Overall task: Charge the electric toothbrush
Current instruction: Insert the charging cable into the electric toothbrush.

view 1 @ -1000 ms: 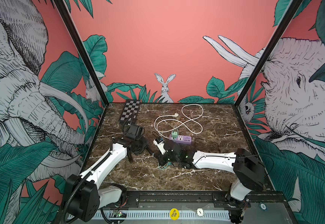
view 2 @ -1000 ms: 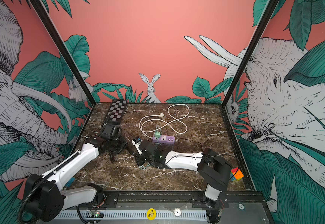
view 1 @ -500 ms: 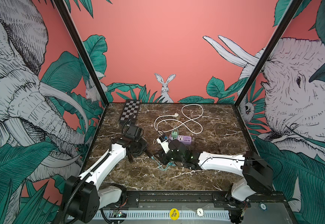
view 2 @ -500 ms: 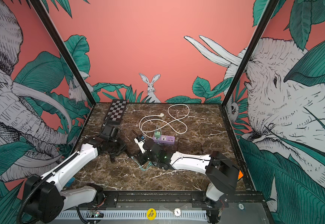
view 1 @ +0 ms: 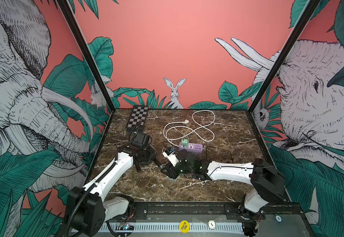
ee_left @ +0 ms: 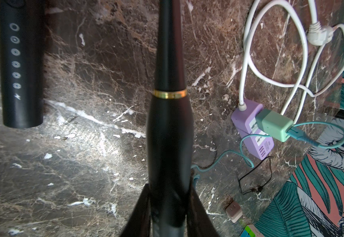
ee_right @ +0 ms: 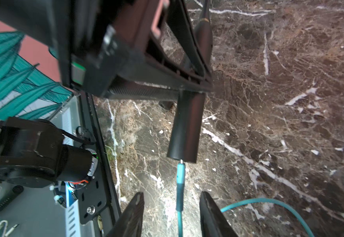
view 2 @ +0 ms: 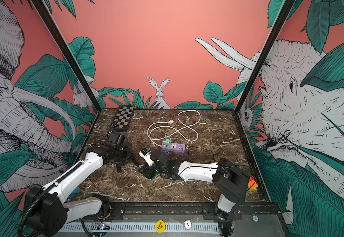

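Note:
My left gripper is shut on the black electric toothbrush, whose gold-ringed neck points away from it. In the right wrist view the toothbrush handle sticks out under the left gripper. The teal charging plug meets the handle's end face with its metal tip. My right gripper is open, its jaws standing either side of the plug without touching it. Both top views show the two grippers close together at mid-table, left gripper and right gripper.
The teal cable runs to a green adapter plugged into the purple power strip. A looped white cord lies behind it. A chessboard is at the back left. A black cylinder with round marks and a beige plug lie nearby.
My right gripper's jaws have parted around the teal plug and the right arm has shifted slightly. The left arm holds the toothbrush where it was.

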You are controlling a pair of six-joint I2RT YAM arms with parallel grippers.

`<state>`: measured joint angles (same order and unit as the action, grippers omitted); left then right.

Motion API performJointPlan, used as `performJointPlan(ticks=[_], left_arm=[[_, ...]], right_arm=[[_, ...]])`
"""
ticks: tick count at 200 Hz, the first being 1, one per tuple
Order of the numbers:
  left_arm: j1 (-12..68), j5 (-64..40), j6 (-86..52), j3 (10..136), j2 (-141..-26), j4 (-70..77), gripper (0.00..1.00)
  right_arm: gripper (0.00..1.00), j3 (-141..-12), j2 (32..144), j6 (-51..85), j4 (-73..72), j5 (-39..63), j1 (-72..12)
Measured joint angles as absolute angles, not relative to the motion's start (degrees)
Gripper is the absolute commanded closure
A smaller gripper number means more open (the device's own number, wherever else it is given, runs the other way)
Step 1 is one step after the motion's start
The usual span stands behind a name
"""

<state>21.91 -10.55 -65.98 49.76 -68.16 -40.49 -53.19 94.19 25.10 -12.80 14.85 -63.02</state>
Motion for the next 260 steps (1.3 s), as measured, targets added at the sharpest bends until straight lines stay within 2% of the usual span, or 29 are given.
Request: performJointPlan(ticks=[35, 119, 202, 260], left_arm=[[21.9, -10.5, -66.0, 49.8, -68.1, -40.5, 1.00], [21.9, -10.9, -66.0, 49.7, -68.1, -40.4, 1.00], [21.3, -10.1, -66.3, 49.3, -67.8, -40.0, 1.00], [21.3, -10.0, -67.2, 48.6, -66.8, -37.7, 1.00]], right_arm=[[0.67, -53.2, 95.5, 24.1, -12.4, 14.2, -63.0], [1.00, -53.6, 96.5, 24.3, -13.0, 15.2, -63.2], [1.00, -56.4, 98.5, 24.7, -11.0, 13.5, -63.4], [1.00, -58.6, 98.6, 25.5, -7.4, 8.2, -63.9]])
